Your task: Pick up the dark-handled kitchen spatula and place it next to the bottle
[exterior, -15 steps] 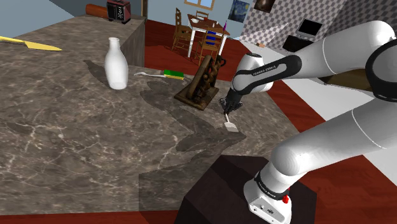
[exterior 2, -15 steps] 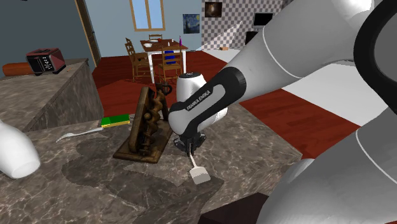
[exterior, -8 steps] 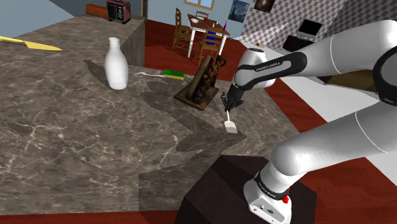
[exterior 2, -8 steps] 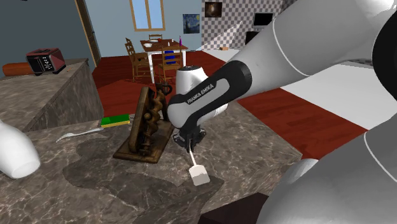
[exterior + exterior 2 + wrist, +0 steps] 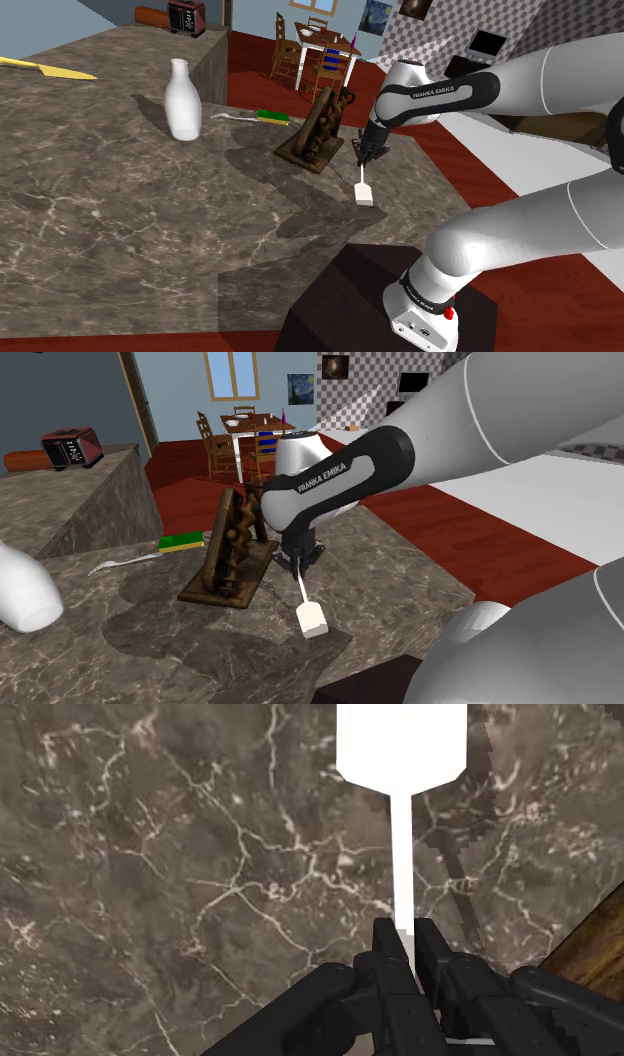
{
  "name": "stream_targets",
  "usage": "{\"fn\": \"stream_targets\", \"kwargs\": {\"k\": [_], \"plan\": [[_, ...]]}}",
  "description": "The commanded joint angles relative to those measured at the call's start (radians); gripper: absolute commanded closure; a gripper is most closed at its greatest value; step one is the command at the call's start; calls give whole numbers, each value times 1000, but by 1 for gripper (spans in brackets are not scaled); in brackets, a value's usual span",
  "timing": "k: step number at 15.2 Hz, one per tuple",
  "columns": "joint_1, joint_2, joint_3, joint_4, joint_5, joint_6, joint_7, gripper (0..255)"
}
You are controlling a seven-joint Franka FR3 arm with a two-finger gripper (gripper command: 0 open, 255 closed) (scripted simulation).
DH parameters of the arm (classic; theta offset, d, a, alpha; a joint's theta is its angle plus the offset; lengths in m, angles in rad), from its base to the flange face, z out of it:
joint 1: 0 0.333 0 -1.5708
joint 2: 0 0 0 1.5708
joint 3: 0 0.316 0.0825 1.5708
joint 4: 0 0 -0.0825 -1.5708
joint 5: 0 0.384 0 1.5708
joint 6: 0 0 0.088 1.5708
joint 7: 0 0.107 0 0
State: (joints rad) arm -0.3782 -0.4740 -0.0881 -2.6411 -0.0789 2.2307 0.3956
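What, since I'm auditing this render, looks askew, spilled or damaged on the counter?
Nothing spilled or damaged. The only thing askew is the white flat-bladed spatula, hanging blade-down and slanted from the black gripper clasping its handle. The white bottle stands upright.

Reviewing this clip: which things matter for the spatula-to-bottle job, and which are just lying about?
Job: white spatula, clasped in the gripper; white bottle.
Lying about: brown wooden stand; green-and-yellow sponge; pale grey utensil; yellow utensil; toaster.

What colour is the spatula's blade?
White; the spatula blade shows best in the wrist view.
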Motion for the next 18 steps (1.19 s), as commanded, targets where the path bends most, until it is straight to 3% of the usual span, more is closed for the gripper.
{"fn": "stream_targets", "kwargs": {"k": [1, 18], "plan": [[1, -8, 1, 21, 1, -30, -1, 255], [4, -80, 11, 200, 10, -281, -7, 255]]}}
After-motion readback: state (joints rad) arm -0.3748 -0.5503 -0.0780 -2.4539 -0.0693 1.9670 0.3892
